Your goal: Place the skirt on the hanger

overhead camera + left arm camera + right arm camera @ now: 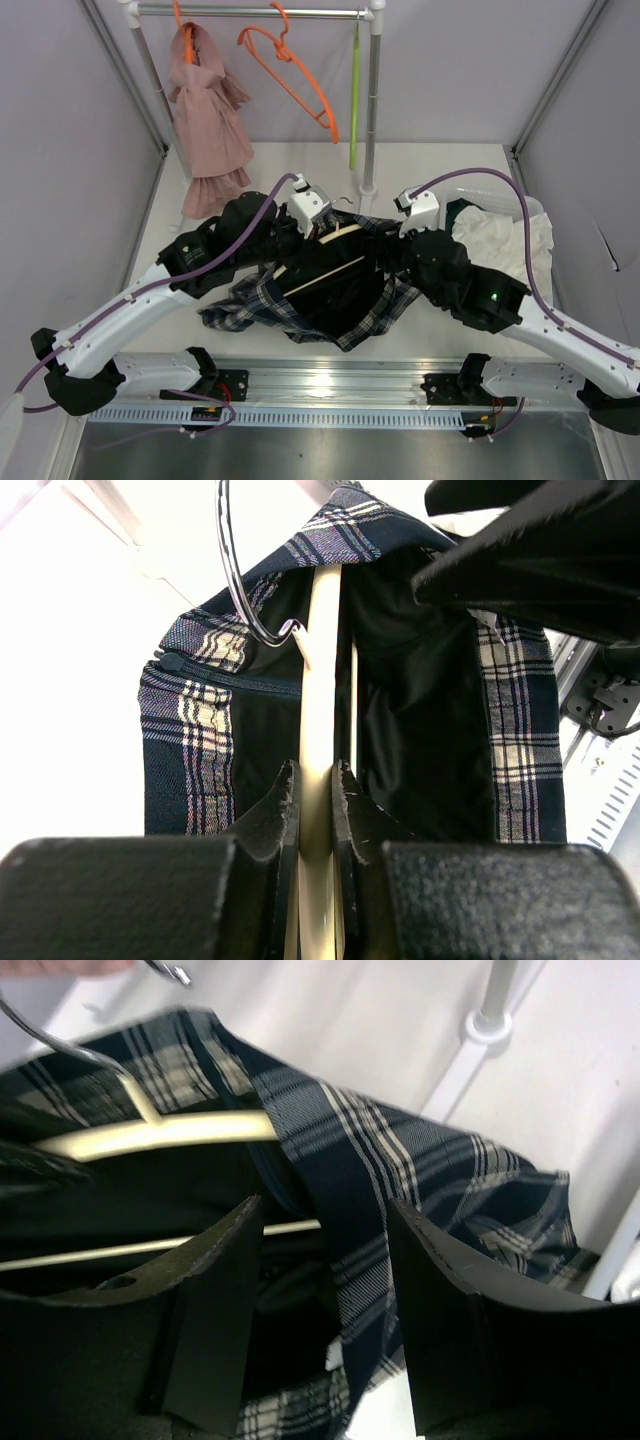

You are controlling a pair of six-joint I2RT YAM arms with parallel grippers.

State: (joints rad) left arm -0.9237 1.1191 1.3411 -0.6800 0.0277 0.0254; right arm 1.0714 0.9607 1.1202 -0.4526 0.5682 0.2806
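The dark plaid skirt [330,300] is held up over the middle of the table, its black lining turned up. The cream hanger [335,238] lies across it, its bar inside the waistband. My left gripper [290,232] is shut on the hanger's cream bar [322,680]; the metal hook [235,570] curves ahead of it over the skirt [190,720]. My right gripper [400,250] is open, its jaws standing either side of the plaid waistband [340,1190], which wraps over the hanger's end [160,1132].
A rail at the back carries a pink garment [205,120], an orange hanger [295,80] and a lime-green hanger [354,90]. The rail's white post foot [368,190] stands behind the skirt. A white cloth [505,240] lies at the right.
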